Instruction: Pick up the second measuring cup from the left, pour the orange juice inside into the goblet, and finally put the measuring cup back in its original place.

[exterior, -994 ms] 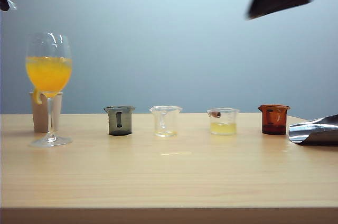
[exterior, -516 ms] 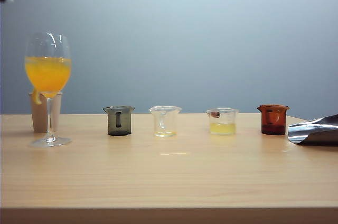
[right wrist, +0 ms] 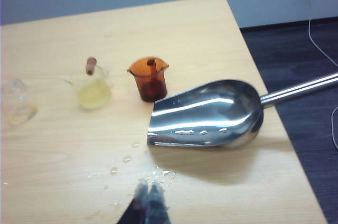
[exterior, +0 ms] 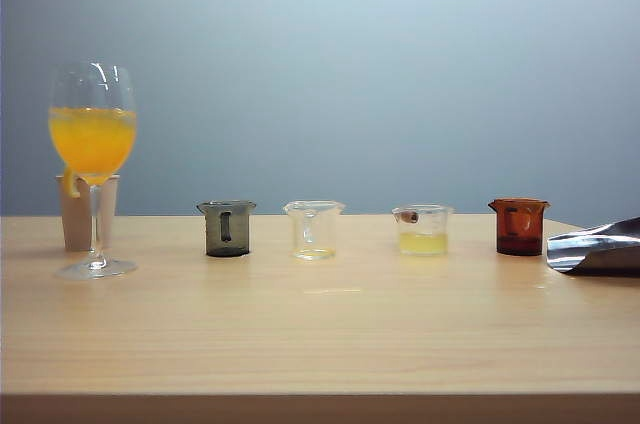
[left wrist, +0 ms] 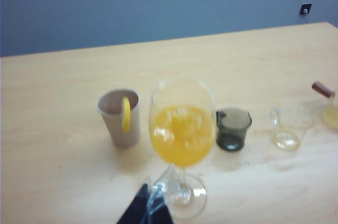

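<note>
A: What changed from a second ago?

B: In the exterior view both arms have gone. A dark arm at the top right is out of frame, and so is a sliver at the top left edge. Table (exterior: pixel 330 334) and everything on it unchanged.

A: Big things first?

B: Metal scoop (right wrist: pixel 206 113) lies at the right end of the table. The goblet (exterior: pixel 92 164) stands at the left, bowl about half full of orange juice (exterior: pixel 92 139), a tan cup (left wrist: pixel 119 117) with a lemon slice just behind it. Then the row of cups: grey cup (exterior: pixel 227 228), clear measuring cup (exterior: pixel 314 229) second from left, upright, almost empty; yellow-liquid cup (exterior: pixel 423 229), amber cup (exterior: pixel 519 225).

A: Grippers?

B: Left gripper (left wrist: pixel 149 209) hangs above the table edge in front of the goblet's foot, well apart from the measuring cup; tips look together, nothing held. Right gripper (right wrist: pixel 149 203) is closed and empty, over spilled drops near the scoop, measuring cup far off to the side.
</note>
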Action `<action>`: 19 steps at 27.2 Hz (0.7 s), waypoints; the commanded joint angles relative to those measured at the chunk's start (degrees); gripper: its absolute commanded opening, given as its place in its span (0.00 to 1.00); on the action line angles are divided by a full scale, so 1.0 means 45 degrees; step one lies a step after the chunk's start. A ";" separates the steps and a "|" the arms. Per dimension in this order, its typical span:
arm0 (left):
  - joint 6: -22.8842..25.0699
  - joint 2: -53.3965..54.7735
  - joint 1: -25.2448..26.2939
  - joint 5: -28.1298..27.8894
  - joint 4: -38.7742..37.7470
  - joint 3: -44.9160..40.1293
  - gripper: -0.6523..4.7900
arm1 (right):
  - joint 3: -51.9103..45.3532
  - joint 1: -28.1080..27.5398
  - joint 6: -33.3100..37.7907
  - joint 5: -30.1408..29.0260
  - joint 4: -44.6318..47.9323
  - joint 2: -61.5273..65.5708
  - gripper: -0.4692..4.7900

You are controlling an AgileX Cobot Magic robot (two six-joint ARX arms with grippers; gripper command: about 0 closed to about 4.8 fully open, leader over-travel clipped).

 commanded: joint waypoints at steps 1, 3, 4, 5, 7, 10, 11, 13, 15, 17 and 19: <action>0.0000 -0.1404 -0.0005 0.0068 0.0359 -0.1530 0.11 | -0.1117 0.0000 -0.0155 -0.0112 0.2540 0.0029 0.08; 0.0000 -0.2657 0.0000 0.0053 0.0350 -0.3041 0.11 | -0.2200 -0.0005 -0.0199 -0.0117 0.4775 0.0029 0.08; 0.0000 -0.3075 0.0000 0.0053 0.0335 -0.3585 0.11 | -0.2448 -0.0010 -0.0272 -0.0112 0.5236 0.0029 0.08; 0.0000 -0.3672 0.0000 0.0058 0.0136 -0.4342 0.11 | -0.2793 -0.0029 -0.0389 -0.0058 0.5581 0.0029 0.08; 0.0000 -0.4289 -0.0005 0.0058 -0.0359 -0.5008 0.11 | -0.3002 -0.0029 -0.0461 -0.0078 0.5469 0.0034 0.08; 0.0000 -0.5085 0.0000 0.0058 -0.1297 -0.5727 0.11 | -0.3094 -0.0029 -0.0461 -0.0005 0.5333 0.0029 0.10; 0.0000 -0.5343 0.0000 0.0053 -0.1579 -0.5969 0.11 | -0.3094 -0.0029 -0.0461 0.0058 0.5338 0.0024 0.14; 0.0000 -0.5809 0.0000 0.0053 -0.1923 -0.6436 0.11 | -0.3094 -0.0029 -0.0461 0.0063 0.5348 0.0019 0.14; 0.0000 -0.6266 0.0000 0.0058 -0.1953 -0.6907 0.11 | -0.3094 -0.0024 -0.0457 0.0053 0.5348 0.0015 0.14; 0.0039 -0.6207 0.0073 0.0063 -0.1613 -0.7111 0.11 | -0.3099 -0.0024 -0.0457 0.0019 0.5343 0.0015 0.14; 0.0000 -0.6203 0.0087 -0.0029 -0.1481 -0.7125 0.11 | -0.3099 -0.0024 -0.0457 0.0019 0.5357 0.0000 0.14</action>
